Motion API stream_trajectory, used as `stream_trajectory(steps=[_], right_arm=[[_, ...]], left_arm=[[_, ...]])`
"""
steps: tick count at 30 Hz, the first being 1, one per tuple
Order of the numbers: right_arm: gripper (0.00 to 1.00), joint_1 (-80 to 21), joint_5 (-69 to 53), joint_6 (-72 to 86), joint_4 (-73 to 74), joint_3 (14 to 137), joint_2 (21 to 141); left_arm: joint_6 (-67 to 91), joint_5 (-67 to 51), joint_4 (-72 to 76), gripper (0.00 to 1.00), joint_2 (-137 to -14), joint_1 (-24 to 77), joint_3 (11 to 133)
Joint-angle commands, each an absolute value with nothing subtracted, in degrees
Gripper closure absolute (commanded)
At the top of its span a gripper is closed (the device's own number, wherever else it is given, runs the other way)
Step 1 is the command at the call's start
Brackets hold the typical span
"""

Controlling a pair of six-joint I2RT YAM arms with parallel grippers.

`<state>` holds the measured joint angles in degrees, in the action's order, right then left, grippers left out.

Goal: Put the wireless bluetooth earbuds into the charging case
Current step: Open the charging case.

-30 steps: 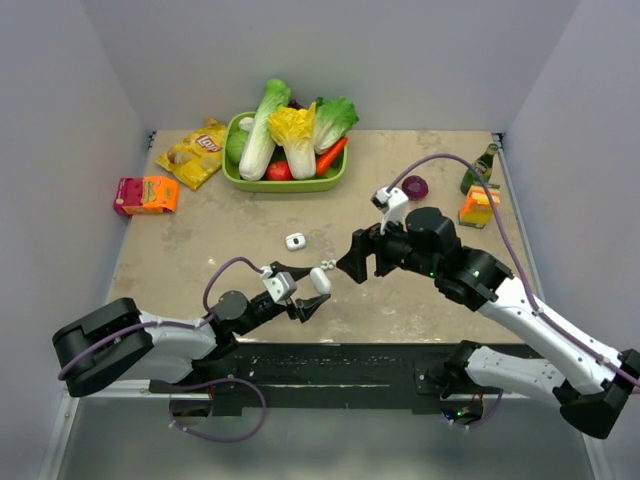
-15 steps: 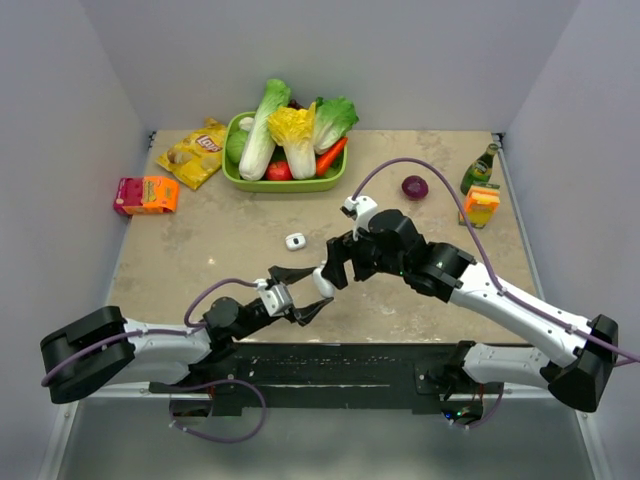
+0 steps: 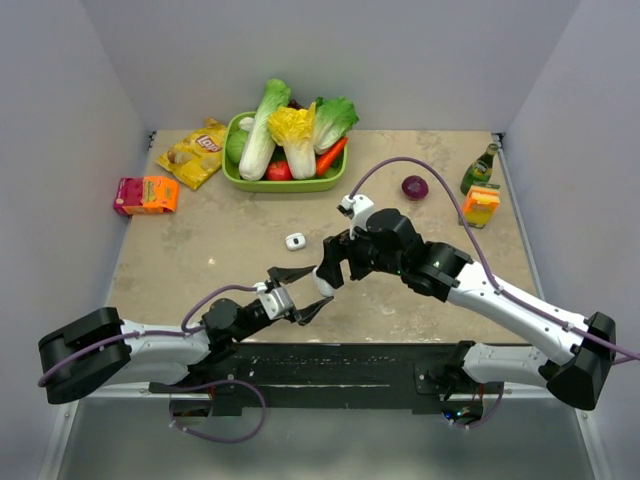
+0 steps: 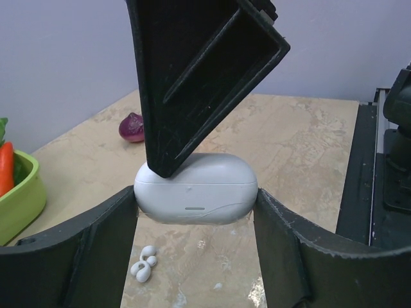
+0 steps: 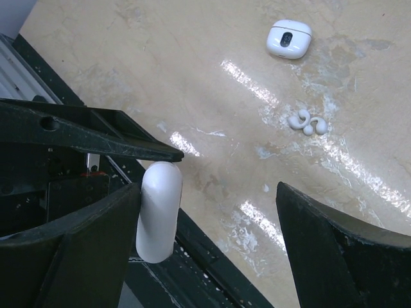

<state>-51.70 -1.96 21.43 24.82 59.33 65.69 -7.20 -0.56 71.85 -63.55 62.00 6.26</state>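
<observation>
A beige stone-patterned table, walled in by pale lilac panels, is seen from above, with the left arm and the right arm both reached in toward its near middle. At the back, a lime-green bowl is heaped with napa cabbages, a lettuce, a carrot and a tomato. To its left a yellow crisp bag is laid flat, its red "Lay's" logo the only writing that can be read. A red-and-orange carton is set at the left edge, its print too small to make out. Toward the right edge a green bottle, an orange juice carton and a red onion are grouped. The left gripper is clenched on the charging case, a closed white pebble pinched end to end between both fingers and held above the table's middle. The right gripper is spread wide, one finger set against the case and the other well apart from it. Farther back a small white device with a dark panel is left on the table. The wireless bluetooth earbuds lie together on the bare surface between it and the grippers, outside the case.
</observation>
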Motion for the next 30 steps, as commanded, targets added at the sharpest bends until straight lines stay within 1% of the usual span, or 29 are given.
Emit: stream_trajectory(steps=[1, 30], right_arm=[[0.12, -51.9, -2.8, 21.6, 23.6, 59.6, 66.2], [0.11, -51.8, 6.3, 22.8, 27.1, 58.9, 61.9]], left_arm=[[-9.2, -0.2, 82.6, 1.00, -62.5, 62.5, 8.4], [-10.2, 3.6, 81.9, 1.00, -59.2, 63.8, 7.1]])
